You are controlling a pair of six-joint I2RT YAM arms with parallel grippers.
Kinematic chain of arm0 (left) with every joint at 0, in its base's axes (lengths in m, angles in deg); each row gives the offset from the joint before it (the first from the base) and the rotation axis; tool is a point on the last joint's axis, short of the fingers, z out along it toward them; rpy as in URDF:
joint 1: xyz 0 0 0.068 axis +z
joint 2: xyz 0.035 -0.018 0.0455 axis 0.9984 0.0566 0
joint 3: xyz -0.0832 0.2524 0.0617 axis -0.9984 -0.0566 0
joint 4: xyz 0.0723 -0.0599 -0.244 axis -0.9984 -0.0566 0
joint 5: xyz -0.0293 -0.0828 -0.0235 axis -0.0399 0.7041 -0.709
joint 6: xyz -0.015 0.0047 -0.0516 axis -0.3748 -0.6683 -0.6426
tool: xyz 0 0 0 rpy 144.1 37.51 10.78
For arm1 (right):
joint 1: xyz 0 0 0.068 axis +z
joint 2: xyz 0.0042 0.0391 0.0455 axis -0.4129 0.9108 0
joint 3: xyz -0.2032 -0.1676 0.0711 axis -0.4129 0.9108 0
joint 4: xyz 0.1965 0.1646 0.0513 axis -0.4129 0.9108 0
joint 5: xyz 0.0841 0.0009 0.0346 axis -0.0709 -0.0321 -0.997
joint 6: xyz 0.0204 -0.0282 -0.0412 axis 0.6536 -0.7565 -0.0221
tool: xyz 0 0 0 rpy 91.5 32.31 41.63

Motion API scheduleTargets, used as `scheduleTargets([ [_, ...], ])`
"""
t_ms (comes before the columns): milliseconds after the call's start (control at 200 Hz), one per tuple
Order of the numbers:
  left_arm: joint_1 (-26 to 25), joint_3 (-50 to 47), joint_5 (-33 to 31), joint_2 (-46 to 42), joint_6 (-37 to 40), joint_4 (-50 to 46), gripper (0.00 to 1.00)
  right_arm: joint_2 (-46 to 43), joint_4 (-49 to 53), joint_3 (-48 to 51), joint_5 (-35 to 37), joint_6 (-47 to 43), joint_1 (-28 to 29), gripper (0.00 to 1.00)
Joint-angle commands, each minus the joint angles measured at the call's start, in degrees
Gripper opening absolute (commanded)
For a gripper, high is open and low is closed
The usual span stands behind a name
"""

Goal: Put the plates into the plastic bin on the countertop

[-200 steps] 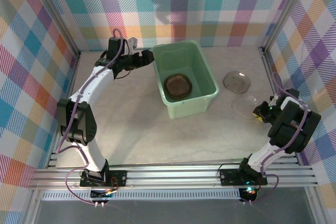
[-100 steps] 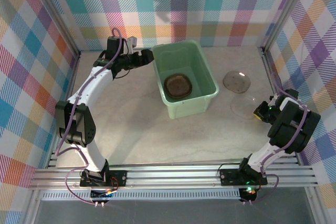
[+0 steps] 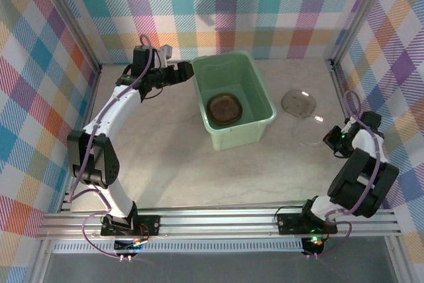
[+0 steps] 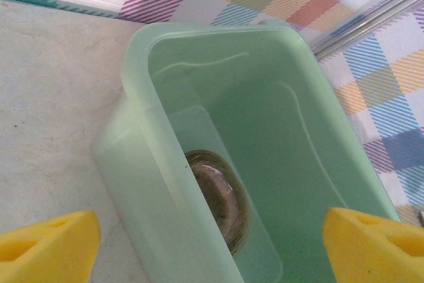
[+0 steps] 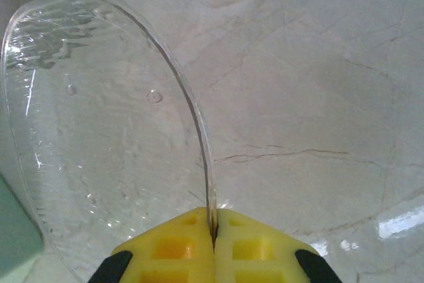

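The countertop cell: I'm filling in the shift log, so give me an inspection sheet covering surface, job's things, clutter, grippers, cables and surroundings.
Surface: countertop, pale marble-look, faint veining.
Job's things: plastic bin mid-counter with stacked plates inside; loose plate on the counter to its right; clear plate pinched at its rim.
Clutter: nothing seen.
Grippers: left gripper open, beside the bin's far-left corner; right gripper shut on the clear plate.
Cables: purple cables run along both arms.
Surroundings: plaid walls; aluminium rails at the near edge.
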Motion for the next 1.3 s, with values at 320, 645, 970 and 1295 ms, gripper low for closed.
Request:
scheduleTargets([
  [320, -0.76, -0.82, 1.19, -3.75, 0.32, 2.46, 0.87, -12.1, -0.55, 9.97, 2.99, 24.72, 8.44, 0.03],
  [645, -0.76, -1.33, 1.19, -3.75, -0.46, 2.64, 0.87, -24.06, 3.33, 5.38, 11.85, 40.54, 16.6, 0.01],
  [970, -0.76, -0.69, 1.05, -2.79, -2.35, 3.57, 0.87, -29.39, 4.33, -5.73, 28.02, 59.68, 32.86, 0.0],
  [1295, -0.85, 1.38, 0.69, -1.3, -3.2, 3.12, 0.87, -13.41, 2.94, -23.36, 36.62, 67.02, 50.11, 0.0],
])
